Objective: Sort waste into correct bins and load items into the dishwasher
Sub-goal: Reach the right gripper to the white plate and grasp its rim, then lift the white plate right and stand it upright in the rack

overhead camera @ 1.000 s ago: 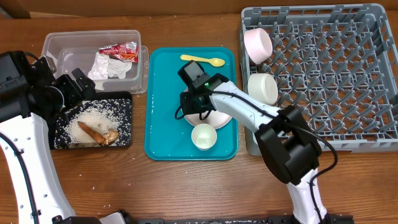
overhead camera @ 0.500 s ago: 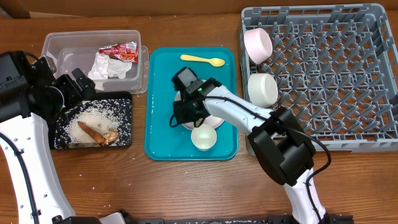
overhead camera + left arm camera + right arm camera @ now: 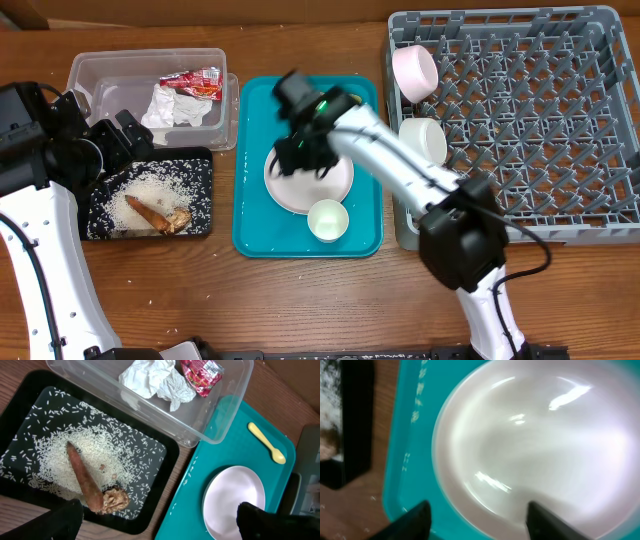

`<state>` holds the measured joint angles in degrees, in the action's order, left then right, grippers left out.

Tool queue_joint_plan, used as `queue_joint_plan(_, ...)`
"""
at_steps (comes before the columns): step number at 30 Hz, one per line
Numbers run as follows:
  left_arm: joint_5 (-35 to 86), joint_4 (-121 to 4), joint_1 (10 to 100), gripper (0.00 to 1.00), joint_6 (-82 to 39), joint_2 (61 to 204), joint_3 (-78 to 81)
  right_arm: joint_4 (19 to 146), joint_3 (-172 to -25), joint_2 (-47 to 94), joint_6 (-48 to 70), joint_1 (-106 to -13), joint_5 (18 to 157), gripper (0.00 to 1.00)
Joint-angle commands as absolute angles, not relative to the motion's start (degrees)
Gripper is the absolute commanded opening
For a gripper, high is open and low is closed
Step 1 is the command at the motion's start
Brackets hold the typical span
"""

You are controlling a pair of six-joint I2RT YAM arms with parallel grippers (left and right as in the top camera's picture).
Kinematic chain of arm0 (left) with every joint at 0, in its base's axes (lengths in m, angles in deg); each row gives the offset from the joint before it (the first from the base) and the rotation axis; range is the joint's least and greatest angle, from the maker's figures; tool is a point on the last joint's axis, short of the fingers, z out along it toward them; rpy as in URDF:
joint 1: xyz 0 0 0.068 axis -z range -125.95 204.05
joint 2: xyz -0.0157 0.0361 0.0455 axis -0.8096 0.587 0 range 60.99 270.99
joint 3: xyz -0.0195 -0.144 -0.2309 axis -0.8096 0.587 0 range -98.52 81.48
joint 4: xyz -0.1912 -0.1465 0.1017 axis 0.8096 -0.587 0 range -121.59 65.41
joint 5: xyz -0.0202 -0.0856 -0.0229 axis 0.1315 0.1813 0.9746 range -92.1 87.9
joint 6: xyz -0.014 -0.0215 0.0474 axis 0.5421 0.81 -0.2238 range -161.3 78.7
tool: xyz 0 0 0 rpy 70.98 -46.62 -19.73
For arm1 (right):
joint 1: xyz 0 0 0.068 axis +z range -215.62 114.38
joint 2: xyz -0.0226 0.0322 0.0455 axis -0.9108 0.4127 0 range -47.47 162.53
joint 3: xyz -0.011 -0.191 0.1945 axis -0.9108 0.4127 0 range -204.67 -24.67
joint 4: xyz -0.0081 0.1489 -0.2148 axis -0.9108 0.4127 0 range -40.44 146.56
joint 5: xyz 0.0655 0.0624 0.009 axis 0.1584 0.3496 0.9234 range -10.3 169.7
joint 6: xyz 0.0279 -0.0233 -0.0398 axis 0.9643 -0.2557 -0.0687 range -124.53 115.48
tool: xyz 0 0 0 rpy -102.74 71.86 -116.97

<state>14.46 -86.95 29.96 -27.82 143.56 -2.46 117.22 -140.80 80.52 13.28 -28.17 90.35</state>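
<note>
Arm (image 3: 385, 165) stretched over plate (image 3: 322, 190), right gripper (image 3: 479, 515) spread

Brown wooden table (image 3: 200, 300), visible grain, soft even light

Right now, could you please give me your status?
Right gripper open, over flat plate on teal tray. Left gripper open, empty, above black tray. Small cup close beside plate.

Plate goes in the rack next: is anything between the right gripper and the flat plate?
Nothing visible does. The right gripper hovers open directly over the bare flat plate; the small cup stands at the plate's edge, off to one side.
</note>
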Motion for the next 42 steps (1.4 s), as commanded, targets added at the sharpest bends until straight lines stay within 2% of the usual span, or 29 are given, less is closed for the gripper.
queue_joint_plan(1,15.09,-86.95,30.13,1.0,-28.48,143.12,-3.1,119.88,-143.67,78.85,12.27,-34.58,82.29,0.7)
queue_joint_plan(5,15.09,-86.95,30.13,1.0,-28.48,143.12,-3.1,119.93,-140.91,80.65,10.09,-40.76,85.06,0.7)
queue_joint_plan(8,15.09,-86.95,30.13,1.0,-28.48,143.12,-3.12,116.8,-137.0,81.59,7.38,-42.49,90.72,0.64)
queue_joint_plan(13,15.09,-86.95,30.13,1.0,-28.48,143.12,-3.1,112.3,-131.91,81.61,7.38,-42.12,91.4,0.57)
queue_joint_plan(19,15.09,-86.95,30.13,1.0,-28.48,143.12,-3.1,109.33,-129.0,81.63,7.73,-40.91,91.42,0.56)
queue_joint_plan(23,15.09,-86.95,30.13,1.0,-28.48,143.12,-3.1,106.84,-126.57,81.78,9.23,-40.83,91.69,0.5)
queue_joint_plan(32,15.09,-86.95,30.13,1.0,-28.48,143.12,-3.12,105.0,-124.23,84.19,10.7,-40.43,93.33,0.33)
queue_joint_plan(36,15.09,-86.95,30.13,1.0,-28.48,143.12,-3.12,104.52,-124.45,84.23,11.07,-40.43,93.33,0.06)
queue_joint_plan(42,15.09,-86.95,30.13,1.0,-28.48,143.12,-3.1,105.79,-127.23,83.29,11.99,-40.85,93.48,0.04)
